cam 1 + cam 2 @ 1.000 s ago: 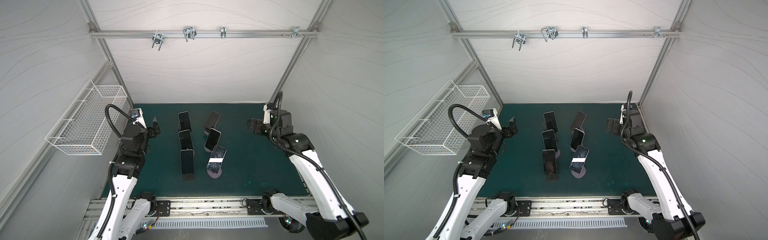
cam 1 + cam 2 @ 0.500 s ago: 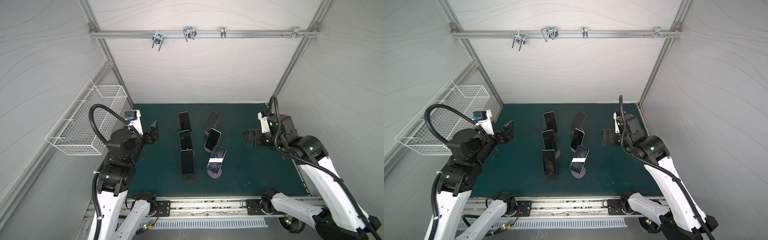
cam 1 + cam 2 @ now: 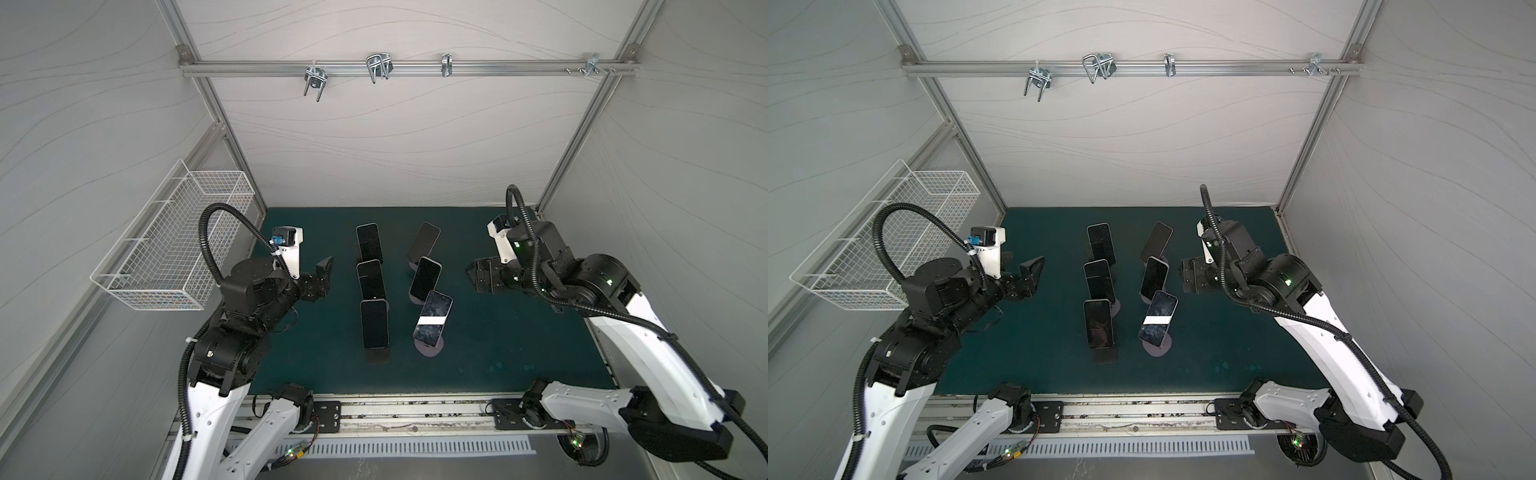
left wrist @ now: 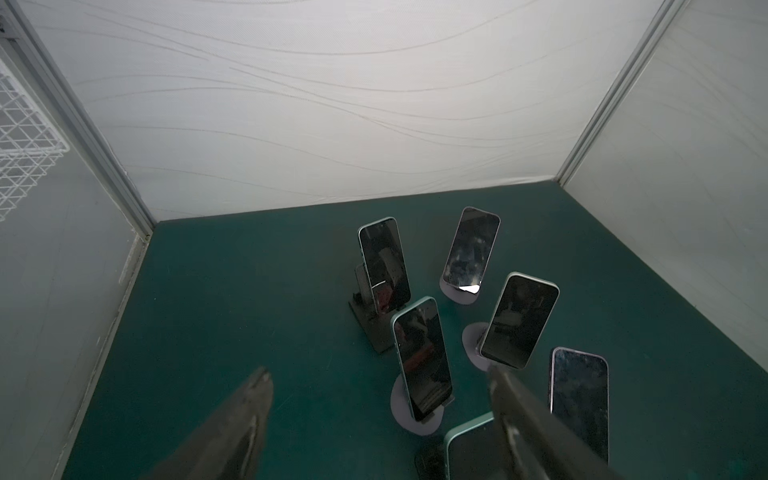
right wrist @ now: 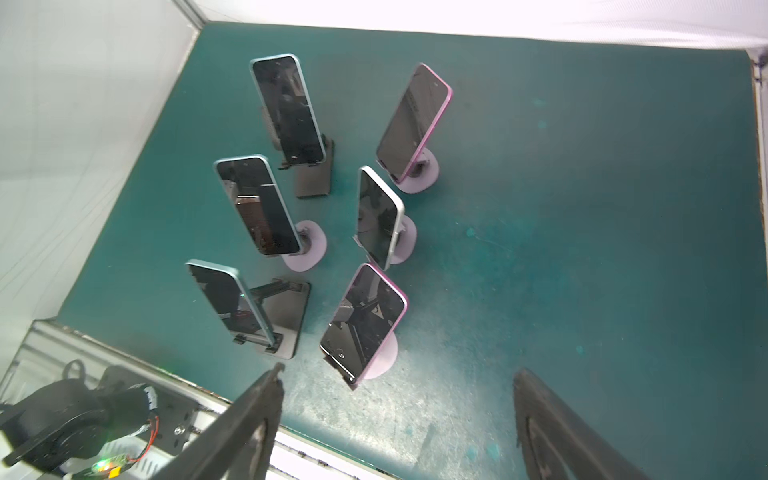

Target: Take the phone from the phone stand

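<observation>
Phones [image 3: 371,280], six in number, are seen in two rows in the middle of the green tabletop [image 3: 519,332], each one leaned on its own stand [image 5: 309,249]. It is therefore judged that nothing of the task is done: one phone is yet to be gripped and lifted off. The left claw [image 4: 378,374] and the right claw [image 5: 399,372] are held open and empty, one on either side of the group and apart from it. Pink edges on two phones are made out only in the right wrist view. The wire basket [image 3: 166,249] is shown whole only in both top views.
</observation>
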### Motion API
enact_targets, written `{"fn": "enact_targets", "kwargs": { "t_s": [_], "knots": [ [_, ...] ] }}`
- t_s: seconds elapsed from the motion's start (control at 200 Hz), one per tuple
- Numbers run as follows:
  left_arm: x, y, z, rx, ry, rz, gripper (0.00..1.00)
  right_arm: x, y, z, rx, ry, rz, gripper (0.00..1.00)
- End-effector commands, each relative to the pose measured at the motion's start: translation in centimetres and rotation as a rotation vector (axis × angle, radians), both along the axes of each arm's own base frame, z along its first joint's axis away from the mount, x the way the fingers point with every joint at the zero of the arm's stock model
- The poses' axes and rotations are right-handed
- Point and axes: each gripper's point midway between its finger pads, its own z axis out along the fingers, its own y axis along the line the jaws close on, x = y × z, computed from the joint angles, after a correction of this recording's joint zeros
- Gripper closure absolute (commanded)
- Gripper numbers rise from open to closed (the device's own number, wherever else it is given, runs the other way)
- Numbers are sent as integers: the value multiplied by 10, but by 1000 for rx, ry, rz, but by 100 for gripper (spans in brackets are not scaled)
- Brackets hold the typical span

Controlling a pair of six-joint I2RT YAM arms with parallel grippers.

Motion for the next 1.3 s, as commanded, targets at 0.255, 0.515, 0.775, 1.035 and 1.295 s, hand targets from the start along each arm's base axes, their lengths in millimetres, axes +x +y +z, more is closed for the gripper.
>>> {"fn": "enact_targets", "kwargs": {
  "t_s": [0.255,0.515,0.775,1.035,1.295],
  "knots": [
    [-34,17,-15,-107,203,130,26,-7,29,3,41,19,66,19],
    [-55,14,-11,-200,315,143,27,-19,47,-6,86,51,125,20],
    [-46,3,-23,-253,447,169,20,-30,58,-11,160,90,157,20],
    [-30,-9,-29,-145,436,188,13,-27,57,-14,140,61,169,20],
    [-22,-31,-28,-67,395,192,13,-28,60,-11,159,63,178,20]
  ]
}}
